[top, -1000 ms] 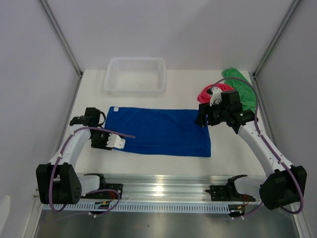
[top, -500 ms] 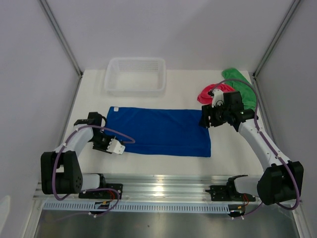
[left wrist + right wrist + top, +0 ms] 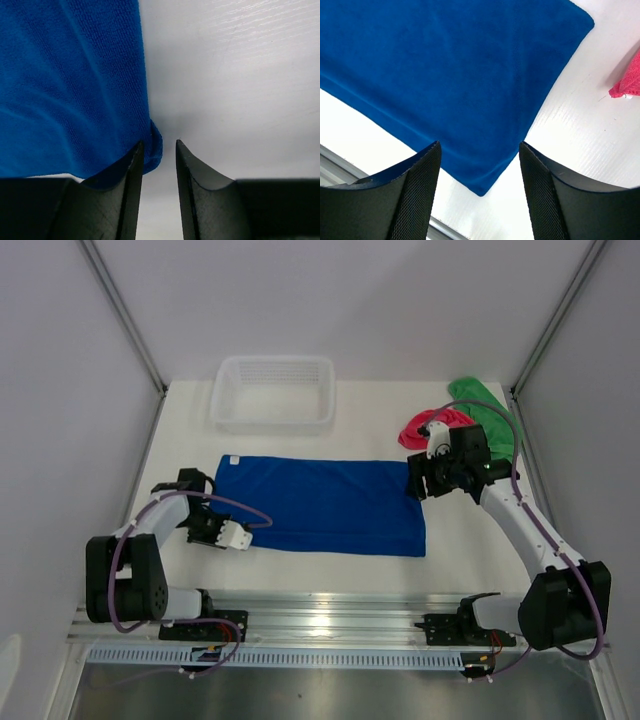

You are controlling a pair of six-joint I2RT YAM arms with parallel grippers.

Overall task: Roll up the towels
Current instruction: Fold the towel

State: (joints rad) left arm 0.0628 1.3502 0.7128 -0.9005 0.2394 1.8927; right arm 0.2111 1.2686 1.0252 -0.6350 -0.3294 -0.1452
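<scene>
1. Left wrist view: the left gripper (image 3: pixel 157 146) sits low on the table (image 3: pixel 240 75) at the near-left corner of the blue towel (image 3: pixel 65 85). Its jaws stand narrowly apart. The corner lies in the gap against one finger, with bare table showing beside the other, so nothing is pinched yet.
2. Judged from this, the step in hand is taking hold of the blue towel's near edge to begin the first roll. The next move calls for shutting on that corner without pushing it out of the gap, then lifting and turning the near edge over towards the far edge.
3. The blue towel itself lies spread flat across the middle of the table, long side running left to right.
4. The right gripper (image 3: pixel 480 146) hangs above the towel's right end, jaws spread wide and holding nothing. It may need to take the near corner at that end before rolling starts.
5. Farther right, the pink-red towel (image 3: pixel 415 430) and green towel (image 3: pixel 478 397) lie bunched together, not yet rolled, just beyond the right arm.
6. Farthest, the basket (image 3: pixel 272 422) stands apart from the blue towel's far edge and blocks nothing.
</scene>
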